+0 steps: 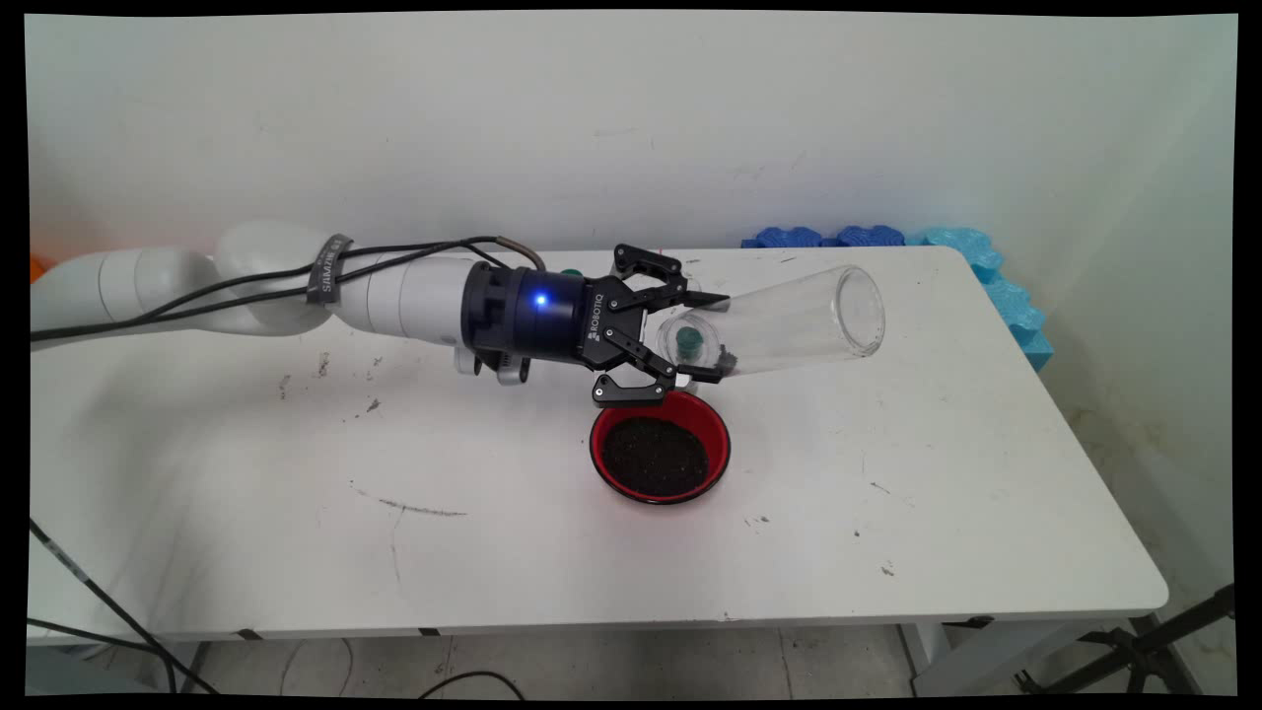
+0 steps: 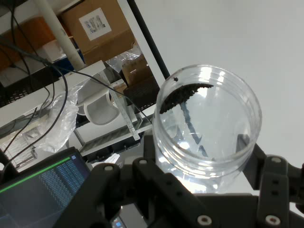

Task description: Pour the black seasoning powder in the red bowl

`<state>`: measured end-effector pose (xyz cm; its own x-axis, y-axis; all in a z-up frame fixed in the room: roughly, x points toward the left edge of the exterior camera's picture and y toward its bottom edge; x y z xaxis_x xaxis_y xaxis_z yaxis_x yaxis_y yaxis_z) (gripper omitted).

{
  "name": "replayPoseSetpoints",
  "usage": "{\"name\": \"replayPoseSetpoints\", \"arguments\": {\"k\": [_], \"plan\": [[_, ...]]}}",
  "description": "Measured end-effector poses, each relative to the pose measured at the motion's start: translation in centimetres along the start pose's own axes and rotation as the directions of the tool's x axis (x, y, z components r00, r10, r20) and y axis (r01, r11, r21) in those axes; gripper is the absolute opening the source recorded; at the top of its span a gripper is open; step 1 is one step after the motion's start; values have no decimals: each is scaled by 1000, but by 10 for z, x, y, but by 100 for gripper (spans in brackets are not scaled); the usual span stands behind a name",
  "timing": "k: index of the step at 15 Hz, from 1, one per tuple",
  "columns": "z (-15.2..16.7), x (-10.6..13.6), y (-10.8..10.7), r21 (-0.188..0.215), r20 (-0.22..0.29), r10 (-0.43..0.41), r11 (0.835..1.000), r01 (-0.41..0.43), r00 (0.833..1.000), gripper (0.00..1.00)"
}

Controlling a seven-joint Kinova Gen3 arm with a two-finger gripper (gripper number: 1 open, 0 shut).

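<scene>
Above the white table (image 1: pixel 887 493), the hand (image 1: pixel 702 335) grips a clear jar (image 1: pixel 789 320).

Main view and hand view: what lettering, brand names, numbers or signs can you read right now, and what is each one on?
"ROBOTIQ": white letters on the black body of the gripper, which holds a clear jar above a red bowl.
Grey strap round the arm's cables: it carries lettering, too small to read.
White label on a cardboard box, hand view: print too blurred to read.
Monitor, hand view: lines of text, too small to read.
</scene>
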<state>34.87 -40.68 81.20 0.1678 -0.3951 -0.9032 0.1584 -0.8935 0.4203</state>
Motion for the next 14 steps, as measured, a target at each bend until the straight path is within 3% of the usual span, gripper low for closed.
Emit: {"name": "replayPoseSetpoints", "arguments": {"k": [9,11,14], "plan": [[-9,5,-3,49,-30,81,996,-79,996,0],[-12,4,-1,70,-42,123,990,-120,992,0],[-17,3,3,117,-65,225,969,-216,972,0]]}}
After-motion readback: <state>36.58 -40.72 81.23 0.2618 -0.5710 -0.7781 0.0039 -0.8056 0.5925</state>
